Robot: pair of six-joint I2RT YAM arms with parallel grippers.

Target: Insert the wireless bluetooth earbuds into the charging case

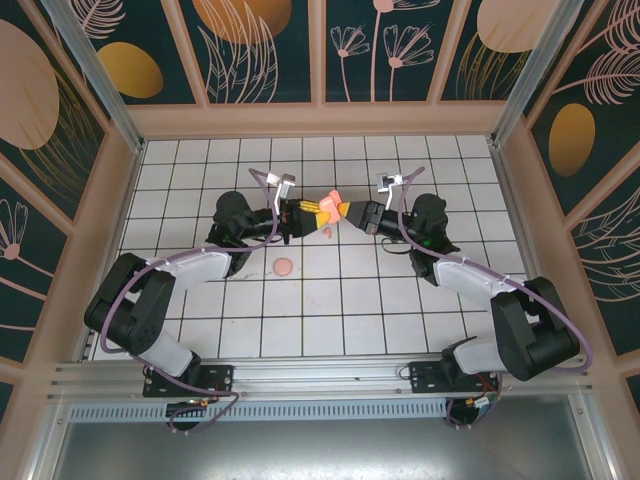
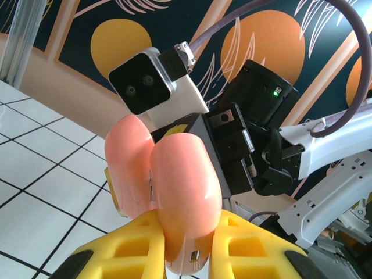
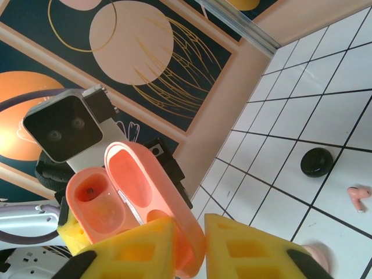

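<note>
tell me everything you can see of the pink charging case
The charging case is glossy coral-pink plastic, rounded, hinged open, and looks empty inside. It hangs above the table between both arms: the left gripper clamps its base, port end between its fingers, and the right gripper pinches the lid's edge.

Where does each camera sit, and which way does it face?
Top external: above and behind, looking down at the white grid-tiled table; left arm, right arm, left gripper, right gripper.
Left wrist: faces the right arm's pale box camera; its yellow fingers hold the open coral-pink plastic charging case.
Right wrist: faces the left arm's pale box camera; its yellow fingers show.
Wrist views share the case.
</note>
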